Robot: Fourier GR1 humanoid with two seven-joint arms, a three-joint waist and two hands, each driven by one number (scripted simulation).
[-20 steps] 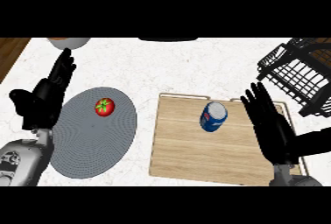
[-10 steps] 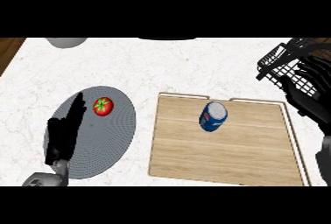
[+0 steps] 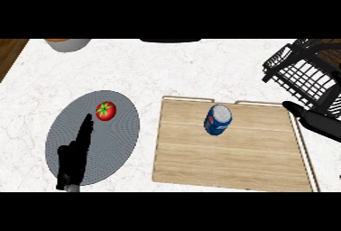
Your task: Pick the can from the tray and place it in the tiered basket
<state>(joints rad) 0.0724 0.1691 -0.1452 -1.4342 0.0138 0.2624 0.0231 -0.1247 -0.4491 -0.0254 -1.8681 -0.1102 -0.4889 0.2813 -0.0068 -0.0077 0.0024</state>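
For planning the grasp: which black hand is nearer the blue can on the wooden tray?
The right hand, at the right edge of the wooden tray; the left hand is over the grey round plate.

blue metal can (image 3: 218,119) on light wooden tray (image 3: 200,167) | red round tomato (image 3: 105,110) on grey round plate (image 3: 120,135), L of tray | black wire tiered basket (image 3: 306,76) behind tray's R end | my L hand (image 3: 72,158) over plate front, R hand (image 3: 320,124) at tray's R edge
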